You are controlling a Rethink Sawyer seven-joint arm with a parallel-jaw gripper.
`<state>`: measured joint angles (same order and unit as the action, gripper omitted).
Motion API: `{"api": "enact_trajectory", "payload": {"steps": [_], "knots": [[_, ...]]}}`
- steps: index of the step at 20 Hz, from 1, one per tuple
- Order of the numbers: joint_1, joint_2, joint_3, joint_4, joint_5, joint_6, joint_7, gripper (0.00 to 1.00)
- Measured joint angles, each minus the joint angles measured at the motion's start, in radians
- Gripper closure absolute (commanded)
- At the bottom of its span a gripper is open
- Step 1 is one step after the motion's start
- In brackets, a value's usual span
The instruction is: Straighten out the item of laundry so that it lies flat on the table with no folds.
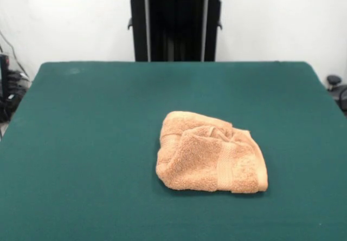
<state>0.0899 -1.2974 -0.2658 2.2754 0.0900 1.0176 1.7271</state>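
The orange-tan terry towel lies crumpled and folded over itself on the dark green table, a little right of centre and towards the near side. Its flat woven band runs up the right part of the top fold. Creases bunch at the towel's upper middle. The gripper and arm do not show in the front view.
The robot's black pedestal stands behind the table's far edge at top centre. Cables and dark equipment sit off the table's left side, and a dark object off its right side.
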Motion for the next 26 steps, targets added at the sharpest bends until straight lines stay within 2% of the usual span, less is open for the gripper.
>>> {"api": "enact_trajectory", "payload": {"steps": [4, 8, 11, 12, 16, 18, 20, 26], "knots": [[-0.01, 0.01, 0.009, 0.007, 0.001, -0.041, 0.0, 0.0], [-0.023, 0.074, 0.023, 0.006, 0.009, -0.118, 0.0, 0.0], [-0.027, 0.137, 0.039, 0.002, 0.016, -0.184, 0.0, 0.0], [-0.031, 0.183, 0.052, -0.007, 0.019, -0.221, 0.0, 0.0], [-0.035, 0.277, 0.077, -0.037, 0.026, -0.272, 0.0, 0.0], [-0.035, 0.308, 0.083, -0.05, 0.03, -0.282, 0.0, 0.0], [-0.035, 0.391, 0.096, -0.092, 0.042, -0.296, 0.0, 0.0], [-0.027, 0.531, 0.101, -0.181, 0.071, -0.299, 0.0, 0.0]]}}
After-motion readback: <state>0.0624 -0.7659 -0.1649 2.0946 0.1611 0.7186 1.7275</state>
